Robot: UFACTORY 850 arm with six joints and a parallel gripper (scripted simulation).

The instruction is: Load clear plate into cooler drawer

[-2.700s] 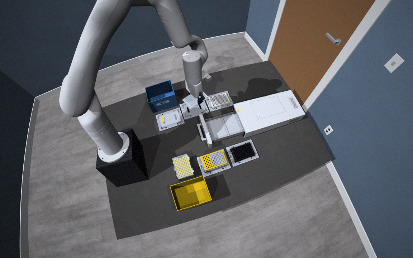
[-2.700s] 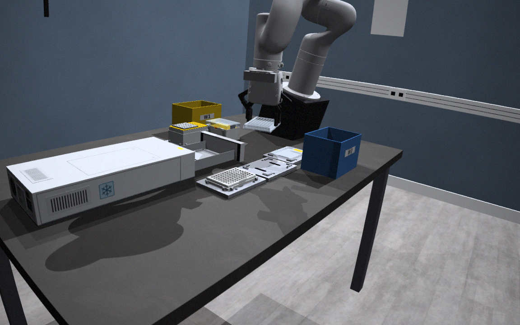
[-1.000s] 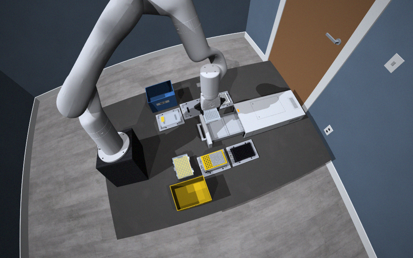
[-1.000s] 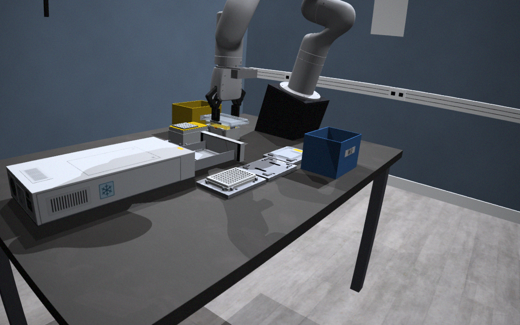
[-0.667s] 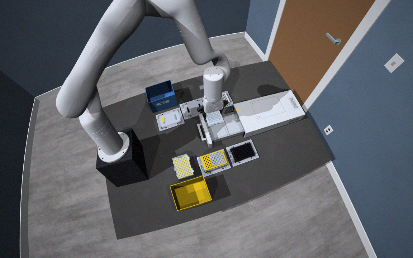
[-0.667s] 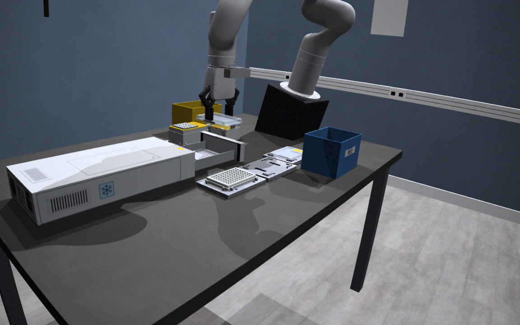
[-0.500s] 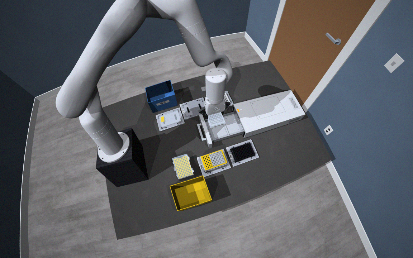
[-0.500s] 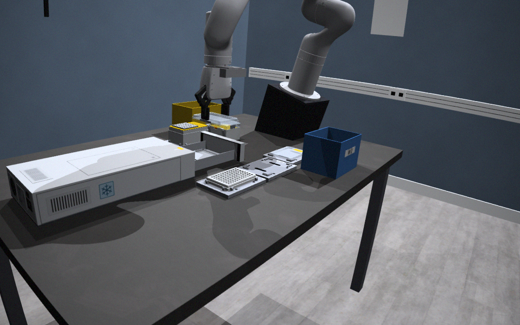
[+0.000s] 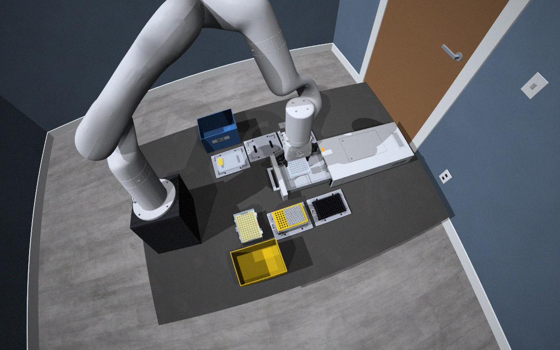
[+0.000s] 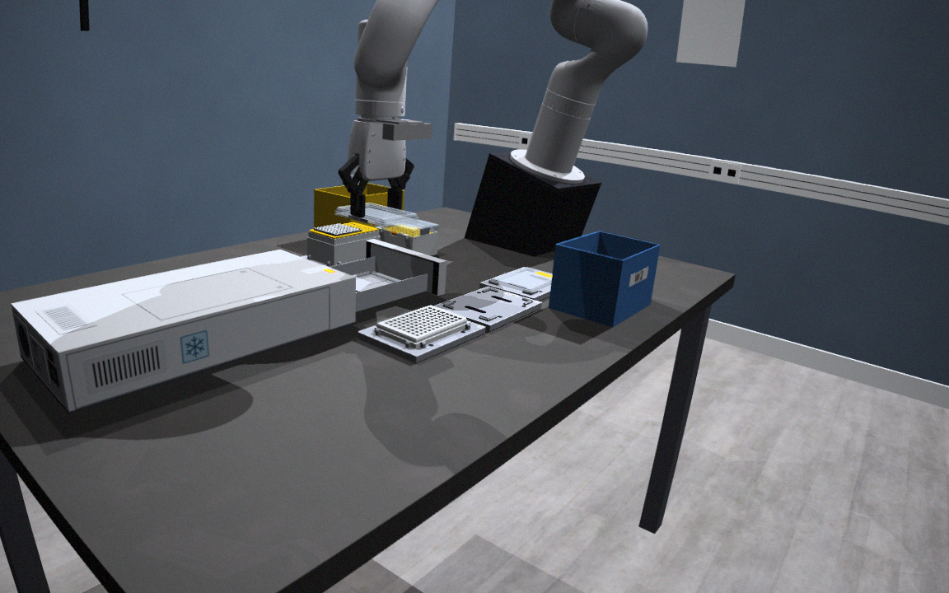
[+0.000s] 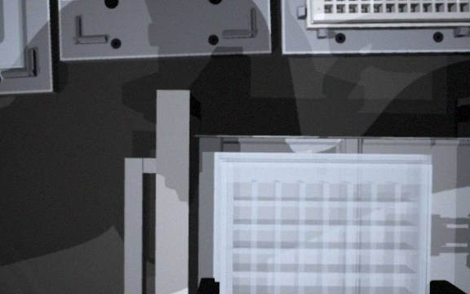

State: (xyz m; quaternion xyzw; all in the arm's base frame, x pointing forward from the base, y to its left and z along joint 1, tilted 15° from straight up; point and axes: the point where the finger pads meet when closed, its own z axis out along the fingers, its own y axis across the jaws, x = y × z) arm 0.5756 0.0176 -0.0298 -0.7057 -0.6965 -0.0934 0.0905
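From the top, the gripper hangs over the open drawer of the cooler CD, its jaws spread wide and clamped on the clear plate, which sits above the drawer's floor. The empty nest N3 lies at ten o'clock from the plate. A blue bin stands further off at ten o'clock, and a yellow bin at six o'clock.

In the exterior view, the gripper holds the clear plate level, well above the drawer. The cooler CD lies at eight o'clock from it.

At the wrist, the clear plate fills the lower middle, over the drawer's floor; the drawer front stands at nine o'clock and a white well plate at one o'clock.
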